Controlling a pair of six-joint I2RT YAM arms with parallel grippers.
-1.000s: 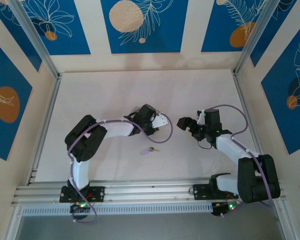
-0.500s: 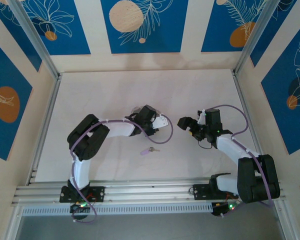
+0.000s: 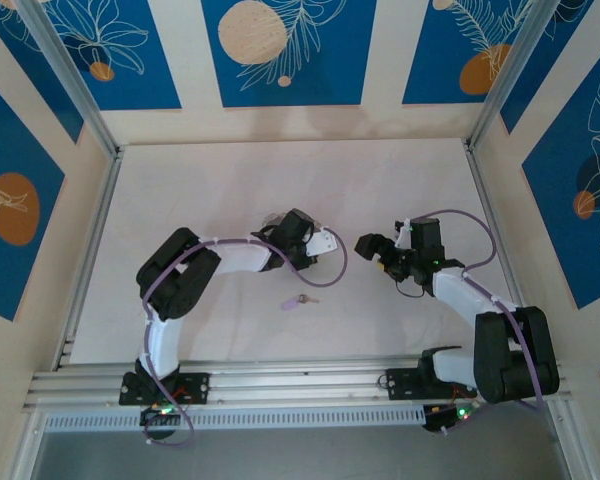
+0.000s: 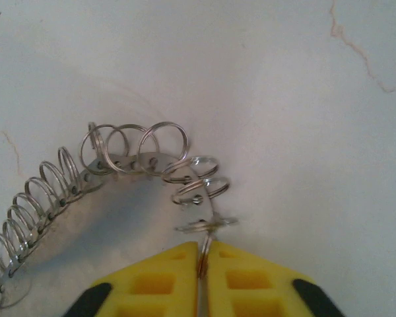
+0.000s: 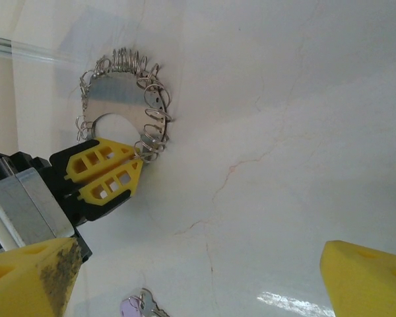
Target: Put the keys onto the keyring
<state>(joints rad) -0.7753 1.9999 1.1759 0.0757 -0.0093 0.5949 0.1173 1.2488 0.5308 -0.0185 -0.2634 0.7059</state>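
Overhead, the left gripper (image 3: 277, 222) is pointing away from its base, with the keyring (image 3: 270, 217) lying at its tip. It is too small from up here to judge the grip. The key (image 3: 298, 301) is lying flat on the table (image 3: 230, 170), nearer the bases than that gripper and well apart from it. The right gripper (image 3: 365, 245) is sitting off to the left gripper's right, with a gap between them.

Through the left wrist camera, the yellow fingers (image 4: 158, 281) are pressing together on the keyring's (image 4: 135, 162) thin rim. The hoop with its fringe of silver loops is curving away ahead of the left gripper (image 4: 201, 254) and off to the left.

From the right wrist, the right gripper's (image 5: 198, 251) fingers (image 5: 33, 277) are standing spread wide, touching nothing. Ahead of them, the left gripper (image 5: 140, 160) is pinching the keyring (image 5: 119, 89) at its near edge. The key (image 5: 140, 305), probably with its lilac head showing, is lying just below, between the spread fingers.
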